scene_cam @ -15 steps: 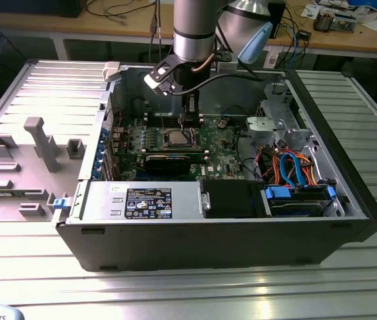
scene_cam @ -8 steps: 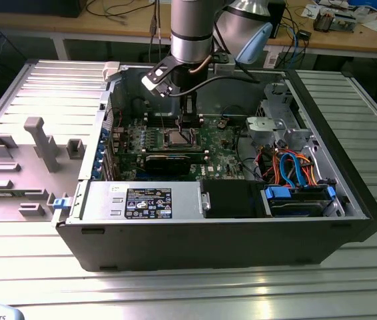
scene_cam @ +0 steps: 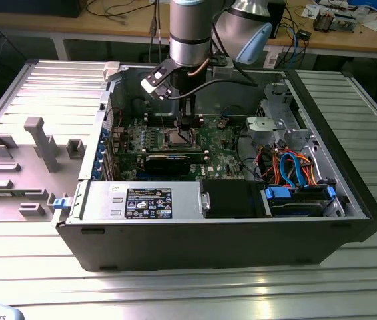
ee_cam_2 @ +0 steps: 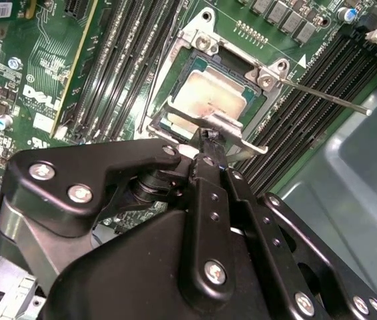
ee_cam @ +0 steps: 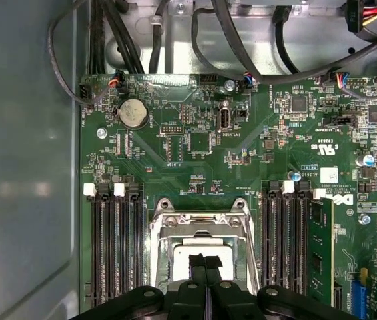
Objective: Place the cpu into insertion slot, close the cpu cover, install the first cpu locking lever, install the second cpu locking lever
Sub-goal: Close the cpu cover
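Observation:
The cpu (ee_cam_2: 208, 100) with its silvery top lies in the insertion slot (scene_cam: 179, 138) on the green board. The silver cpu cover (ee_cam_2: 228, 123) is still tilted up, and the chip lies uncovered. My gripper (ee_cam_2: 207, 137) hangs just above the socket (ee_cam: 158, 247) with its fingers together, the tips at the cover's near edge. In the first wrist view the gripper (ee_cam: 205, 263) hides part of the cpu (ee_cam: 178, 263). A thin locking lever (ee_cam_2: 328, 100) sticks out sideways over the memory slots. A second thin lever (ee_cam_2: 160, 70) runs along the socket's other side.
Black memory slots (ee_cam: 115, 247) flank the socket on both sides. A long black expansion card (scene_cam: 168, 162) lies close by, with the power supply (scene_cam: 142, 200) and a bay of orange and blue cables (scene_cam: 295, 167) beyond. The case walls (scene_cam: 208, 240) enclose the board. A grey fixture plate (scene_cam: 22, 167) lies outside.

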Tool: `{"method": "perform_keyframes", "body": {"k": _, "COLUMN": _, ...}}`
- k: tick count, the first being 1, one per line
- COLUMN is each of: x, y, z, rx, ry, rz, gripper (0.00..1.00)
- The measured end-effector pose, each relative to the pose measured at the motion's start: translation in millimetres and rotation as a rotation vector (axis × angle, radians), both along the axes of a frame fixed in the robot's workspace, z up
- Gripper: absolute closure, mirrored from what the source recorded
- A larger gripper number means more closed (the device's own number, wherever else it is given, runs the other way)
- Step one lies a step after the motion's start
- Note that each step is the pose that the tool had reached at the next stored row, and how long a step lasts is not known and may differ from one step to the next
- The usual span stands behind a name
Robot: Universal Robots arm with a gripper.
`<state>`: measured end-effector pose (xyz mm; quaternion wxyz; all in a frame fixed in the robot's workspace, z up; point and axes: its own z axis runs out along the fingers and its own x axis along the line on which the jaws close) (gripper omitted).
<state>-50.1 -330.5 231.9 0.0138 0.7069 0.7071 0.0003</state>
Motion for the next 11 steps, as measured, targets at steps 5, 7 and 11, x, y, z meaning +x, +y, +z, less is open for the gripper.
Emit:
{"method": "perform_keyframes", "body": {"k": 5, "x": 0.0, "y": 0.0, "z": -2.6, "rx": 0.0000, "ry": 0.0014, "rz": 0.000, "gripper": 0.89}}
{"method": "perform_keyframes", "body": {"k": 7, "x": 0.0, "y": 0.0, "z": -3.1, "rx": 0.0000, "ry": 0.0015, "rz": 0.000, "gripper": 0.89}}
{"method": "perform_keyframes", "body": {"k": 11, "x": -0.2, "y": 0.0, "z": -3.6, "rx": 0.0000, "ry": 0.0014, "rz": 0.000, "gripper": 0.89}}
